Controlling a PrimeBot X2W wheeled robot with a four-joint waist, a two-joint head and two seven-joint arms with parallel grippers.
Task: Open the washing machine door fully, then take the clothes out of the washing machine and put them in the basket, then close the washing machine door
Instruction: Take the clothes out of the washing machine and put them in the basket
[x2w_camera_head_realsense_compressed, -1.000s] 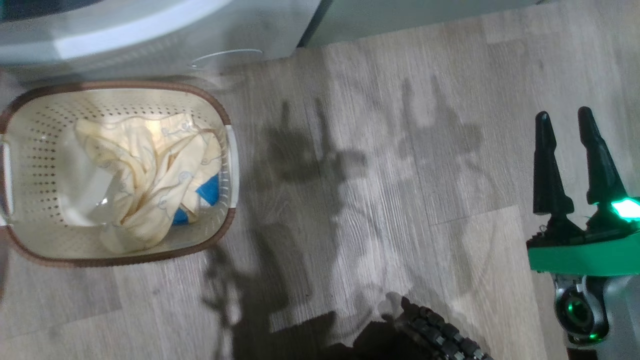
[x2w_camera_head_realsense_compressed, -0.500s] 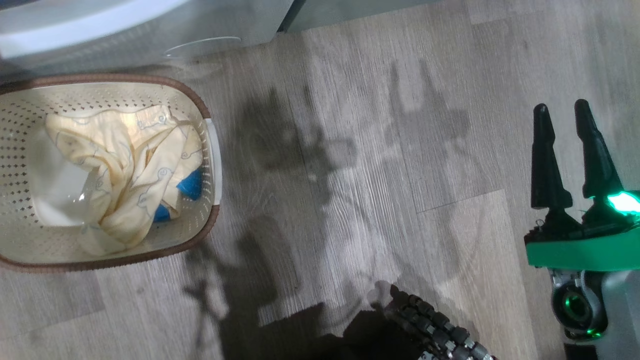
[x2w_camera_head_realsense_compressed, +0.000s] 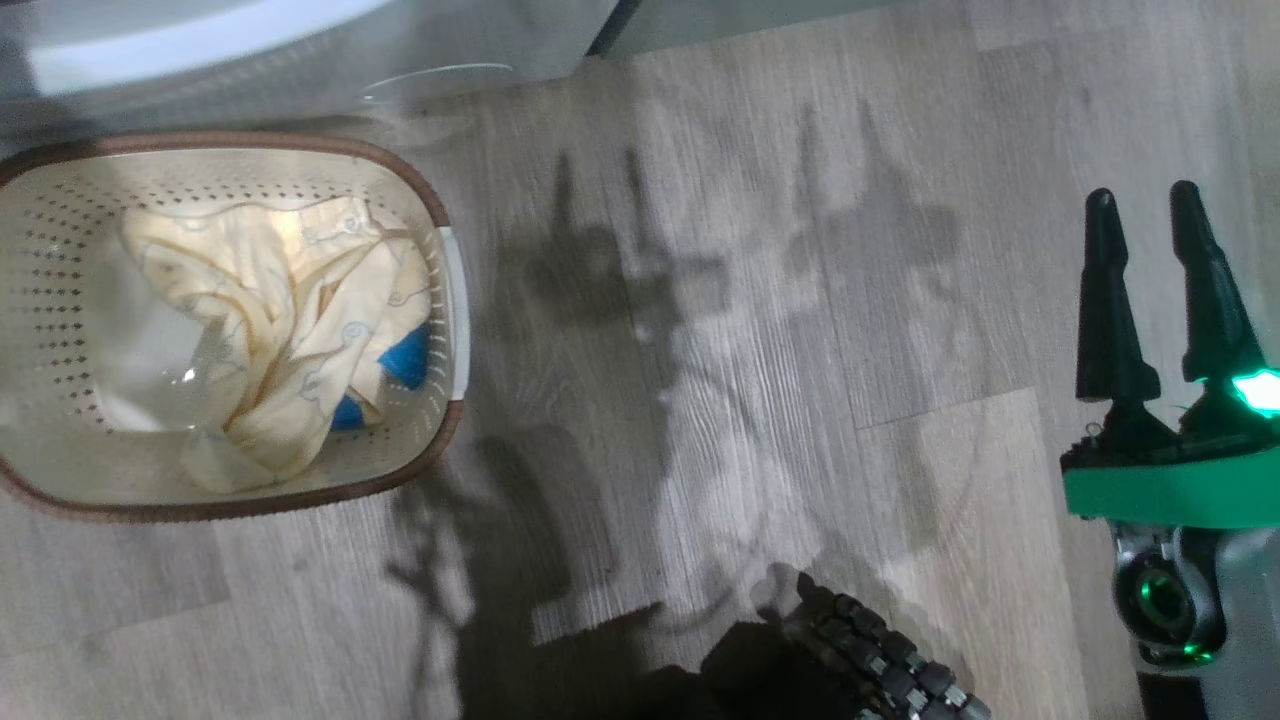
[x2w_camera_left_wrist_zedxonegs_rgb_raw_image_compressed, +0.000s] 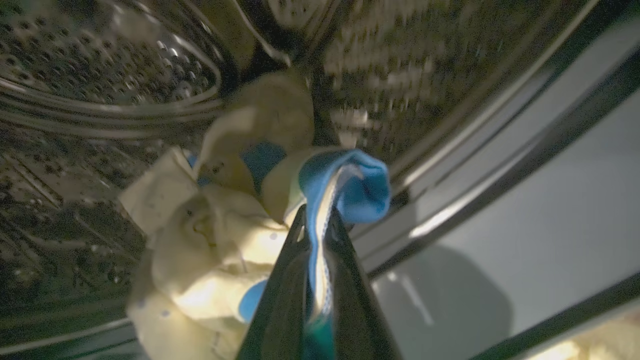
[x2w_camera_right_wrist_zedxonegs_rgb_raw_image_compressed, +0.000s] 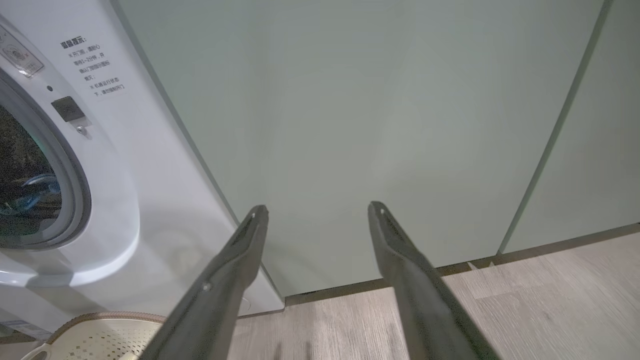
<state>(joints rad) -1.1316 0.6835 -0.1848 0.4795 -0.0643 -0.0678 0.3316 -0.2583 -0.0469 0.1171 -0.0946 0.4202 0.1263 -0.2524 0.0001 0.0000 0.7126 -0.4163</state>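
Observation:
Inside the washing machine's perforated steel drum (x2w_camera_left_wrist_zedxonegs_rgb_raw_image_compressed: 100, 75), my left gripper (x2w_camera_left_wrist_zedxonegs_rgb_raw_image_compressed: 316, 220) is shut on the bright blue trim (x2w_camera_left_wrist_zedxonegs_rgb_raw_image_compressed: 360, 185) of one of the pale yellow clothes (x2w_camera_left_wrist_zedxonegs_rgb_raw_image_compressed: 220, 240), which bunches to the left of the fingers. Another pale yellow garment (x2w_camera_head_realsense_compressed: 290, 320) lies in the cream basket (x2w_camera_head_realsense_compressed: 300, 145) on the floor, in front of the white washing machine (x2w_camera_head_realsense_compressed: 250, 50). My right gripper (x2w_camera_head_realsense_compressed: 1145, 215) hangs open over the floor at the far right, holding nothing. In the right wrist view it (x2w_camera_right_wrist_zedxonegs_rgb_raw_image_compressed: 317, 210) points at a cabinet. The washing machine door is out of view.
Pale green cabinets (x2w_camera_right_wrist_zedxonegs_rgb_raw_image_compressed: 375, 125) stand to the right of the washing machine (x2w_camera_right_wrist_zedxonegs_rgb_raw_image_compressed: 125, 165), whose grey gasket (x2w_camera_right_wrist_zedxonegs_rgb_raw_image_compressed: 75, 175) rings the open drum. The basket's rim (x2w_camera_right_wrist_zedxonegs_rgb_raw_image_compressed: 100, 320) shows below it. Wood-look floor (x2w_camera_head_realsense_compressed: 750, 350) spreads between basket and right gripper. A black cable chain (x2w_camera_head_realsense_compressed: 880, 660) lies at the bottom.
The head camera has swung slightly, shifting the whole picture. The basket, its garment and the right gripper stay where they were. My left gripper has gone from open to shut.

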